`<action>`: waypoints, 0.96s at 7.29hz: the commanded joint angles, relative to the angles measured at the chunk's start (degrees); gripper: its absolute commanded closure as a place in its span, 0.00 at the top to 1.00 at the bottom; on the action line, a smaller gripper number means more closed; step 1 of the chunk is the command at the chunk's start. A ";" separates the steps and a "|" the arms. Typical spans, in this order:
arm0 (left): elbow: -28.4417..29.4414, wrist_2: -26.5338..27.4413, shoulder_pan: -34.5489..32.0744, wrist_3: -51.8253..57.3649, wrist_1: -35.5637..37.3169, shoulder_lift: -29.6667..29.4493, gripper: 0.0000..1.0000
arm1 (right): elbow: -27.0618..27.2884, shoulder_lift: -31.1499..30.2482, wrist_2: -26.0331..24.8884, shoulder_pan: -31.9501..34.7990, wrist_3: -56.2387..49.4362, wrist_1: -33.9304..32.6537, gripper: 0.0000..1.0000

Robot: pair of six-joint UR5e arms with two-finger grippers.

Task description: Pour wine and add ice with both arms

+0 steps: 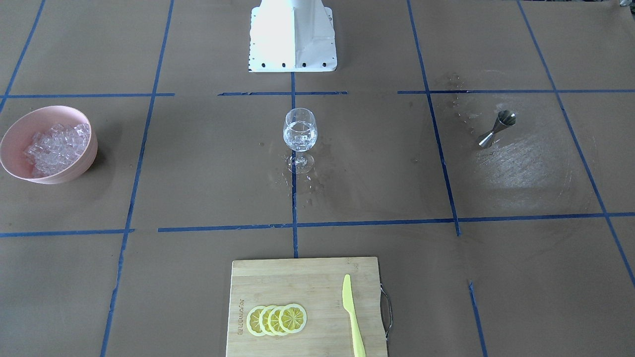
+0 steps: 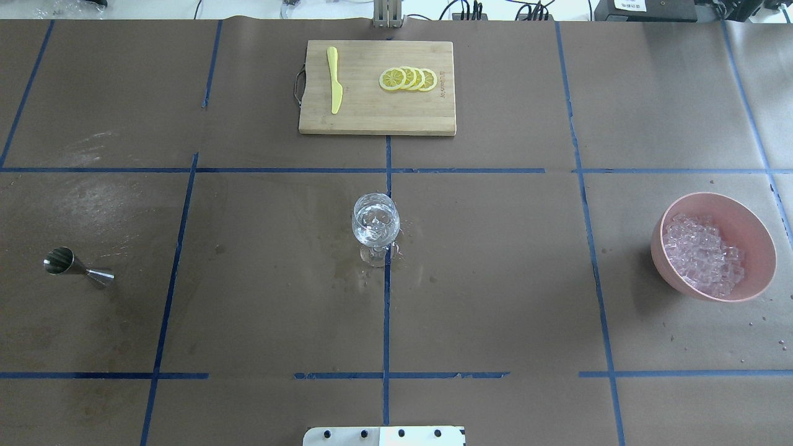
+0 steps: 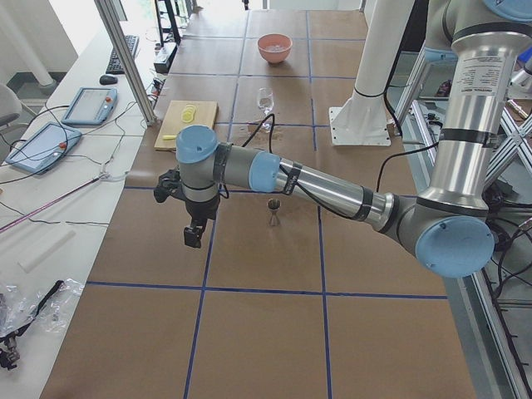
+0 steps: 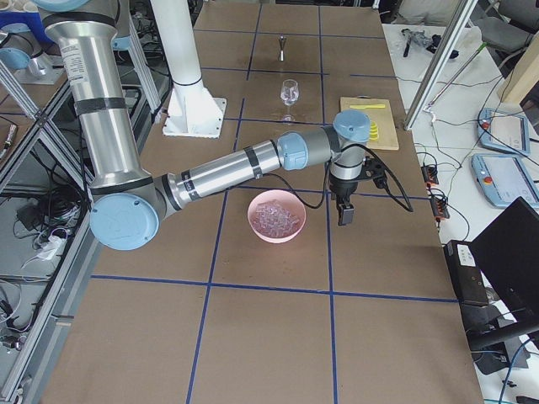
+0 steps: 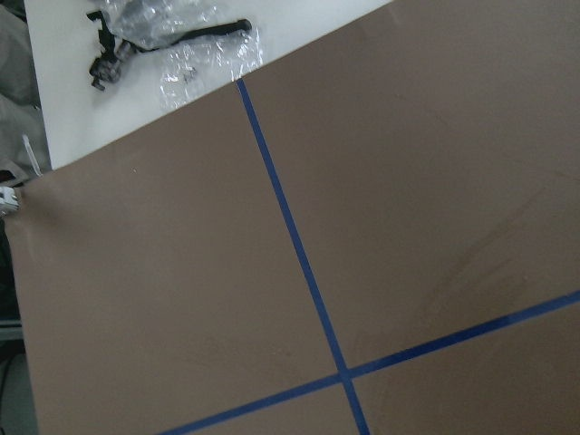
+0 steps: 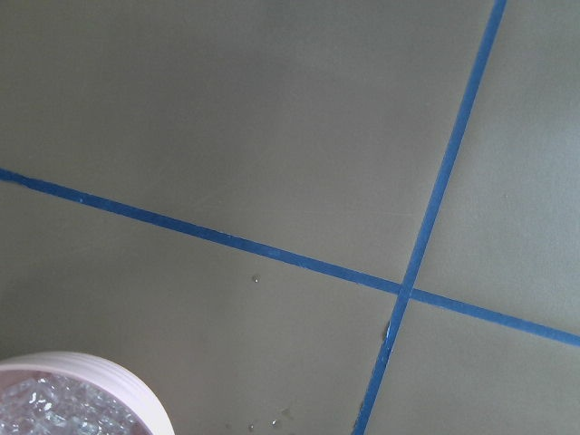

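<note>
A stemmed wine glass (image 1: 300,134) stands upright at the table's middle and also shows in the overhead view (image 2: 375,223). It holds clear wine with glassy bits in it. A pink bowl (image 2: 759,229) heaped with ice cubes (image 2: 703,257) sits on my right side, and its ice shows in the front view (image 1: 57,146). A steel jigger (image 2: 77,267) stands on my left side. My left gripper (image 3: 193,237) hangs beyond the jigger, over bare paper. My right gripper (image 4: 344,212) hangs just outside the bowl. I cannot tell if either is open or shut.
A wooden cutting board (image 1: 297,282) with lemon slices (image 1: 278,320) and a yellow knife (image 1: 352,317) lies at the far edge. Wet splashes surround the glass foot. The white robot base (image 1: 292,34) is behind the glass. The bowl rim (image 6: 100,376) shows in the right wrist view.
</note>
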 commanded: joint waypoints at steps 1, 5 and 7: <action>5.28 -0.48 0.36 -0.26 -5.33 2.27 1.00 | -2.58 0.04 1.23 0.38 -1.63 0.22 1.00; 7.08 -1.01 0.27 0.17 -10.81 2.54 1.00 | -2.76 0.47 1.33 0.03 2.95 0.49 1.00; 14.32 -0.66 0.18 0.26 -11.85 2.62 1.00 | -3.98 0.39 1.42 0.03 2.86 1.71 1.00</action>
